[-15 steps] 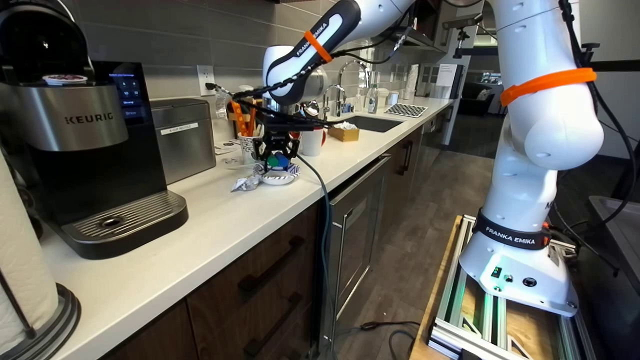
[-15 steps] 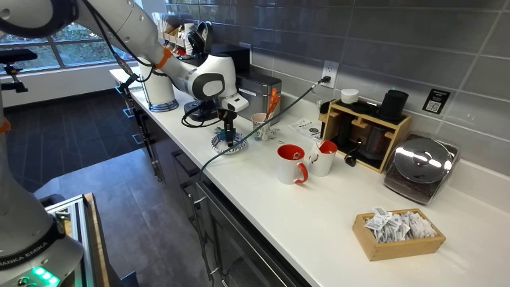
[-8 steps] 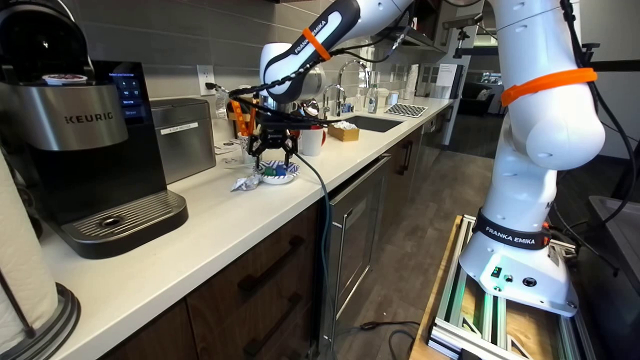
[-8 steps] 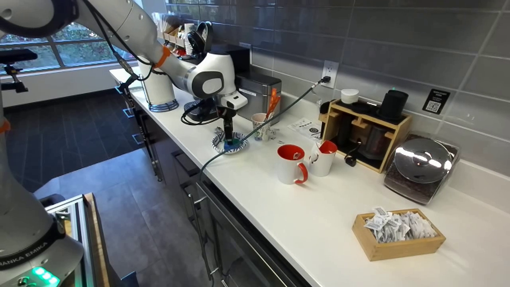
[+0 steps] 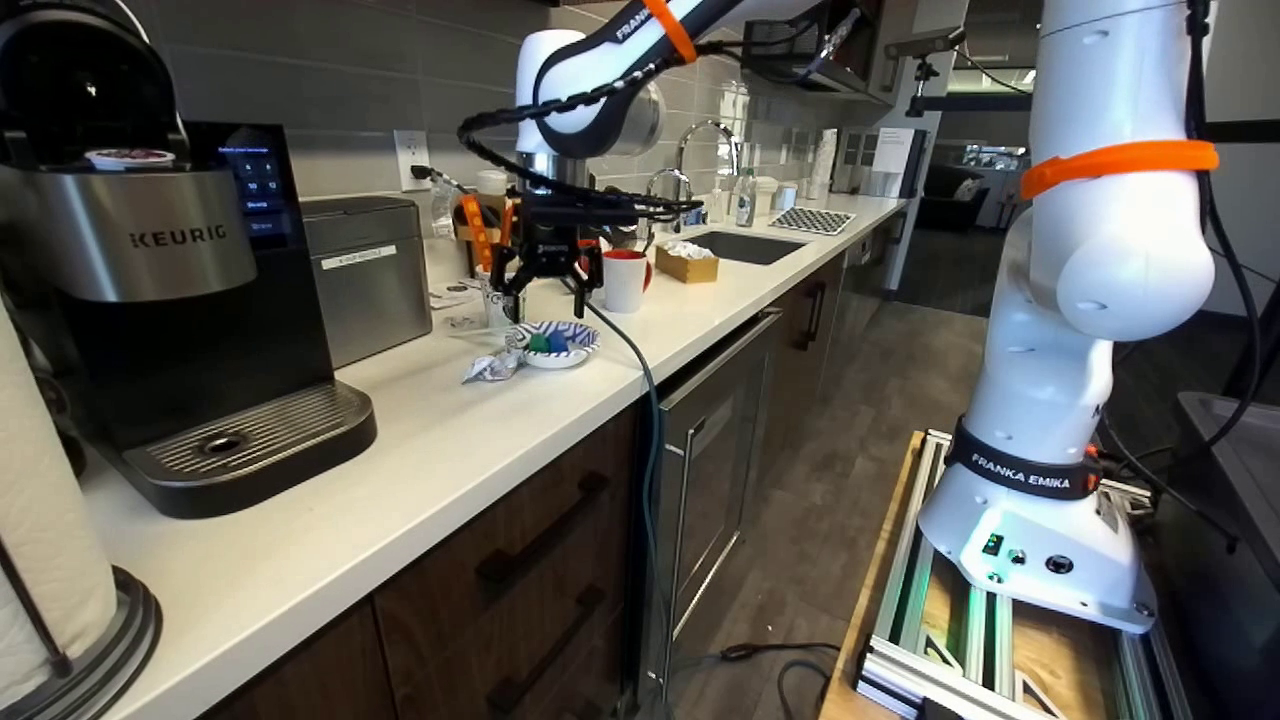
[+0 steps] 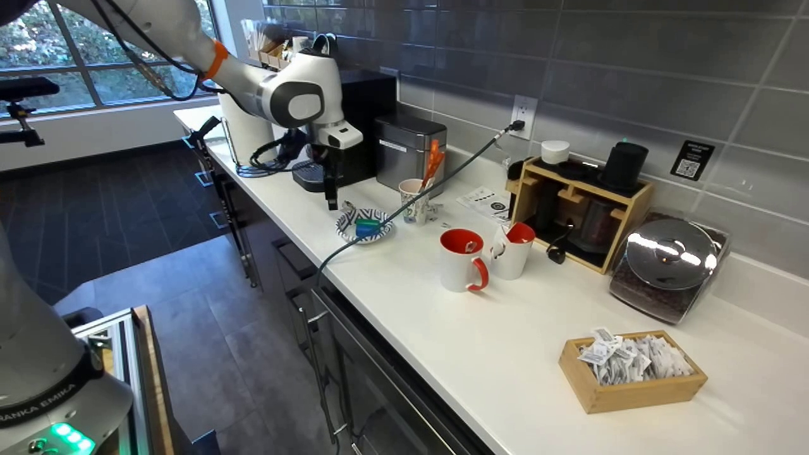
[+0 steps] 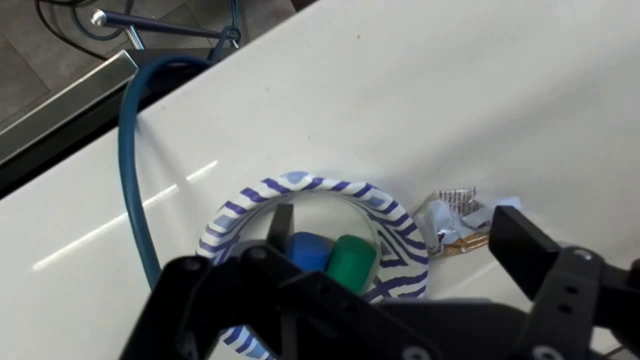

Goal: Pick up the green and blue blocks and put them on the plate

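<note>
At the left of the wrist view, a blue-green cable (image 7: 130,165) arched over the edge of the desk (image 7: 450,100) and came down near the plate (image 7: 320,210), so any sideways move that way wanted enough height to pass over it. Next came the nearer of the fingers (image 7: 281,225); the pair stood spread wide and gripped nothing, and in both exterior views they hung higher than the plate, apart from all that lay on it.

On the plate lay the blue block (image 7: 307,250) and, to its right, the green block (image 7: 352,260), and the two appeared to touch. Both were where the task wanted them, so what seemed left was a clean departure: straight up first, the fingers held at that spread, since closing them or swinging low might have clipped the rim. The plate looked thin and light, probably easy to drag. Farther right, a torn wrapper (image 7: 455,220) lay against the rim or just beside it, too close to tell which; it was best left alone.

As for the arm, in an exterior view the wrist (image 5: 545,165) stood upright with the fingers pointing down beneath it. From there the forearm (image 5: 625,55) climbed rightward out of the frame, and the base (image 5: 1040,560) stood at far right on its stand (image 5: 950,680), off the desk, so the arm reached across the floor between.
</note>
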Action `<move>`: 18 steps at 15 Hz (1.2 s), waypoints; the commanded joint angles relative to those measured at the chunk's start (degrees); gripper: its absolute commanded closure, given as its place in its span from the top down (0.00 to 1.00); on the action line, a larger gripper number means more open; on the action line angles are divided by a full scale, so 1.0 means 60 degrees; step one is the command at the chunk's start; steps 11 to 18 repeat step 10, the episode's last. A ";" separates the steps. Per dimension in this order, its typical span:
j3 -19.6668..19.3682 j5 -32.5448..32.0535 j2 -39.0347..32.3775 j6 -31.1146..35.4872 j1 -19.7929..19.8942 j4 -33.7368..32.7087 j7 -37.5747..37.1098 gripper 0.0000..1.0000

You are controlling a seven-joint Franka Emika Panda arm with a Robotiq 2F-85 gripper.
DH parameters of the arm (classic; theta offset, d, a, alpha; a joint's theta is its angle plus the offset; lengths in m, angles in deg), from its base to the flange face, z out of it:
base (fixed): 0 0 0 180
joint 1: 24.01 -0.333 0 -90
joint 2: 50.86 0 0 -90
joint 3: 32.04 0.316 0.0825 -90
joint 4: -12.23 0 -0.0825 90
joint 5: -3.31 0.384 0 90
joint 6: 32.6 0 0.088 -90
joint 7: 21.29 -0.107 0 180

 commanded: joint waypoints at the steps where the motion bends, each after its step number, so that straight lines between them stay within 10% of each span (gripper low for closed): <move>1: 0.0388 -0.0050 0.2031 -0.0179 0.0039 0.1704 0.0494 1.00; 4: 0.0634 0.0237 0.3104 0.0447 0.0142 0.2568 0.2189 1.00; 18: 0.0812 0.0115 0.3027 0.0165 0.0318 0.2319 0.2025 1.00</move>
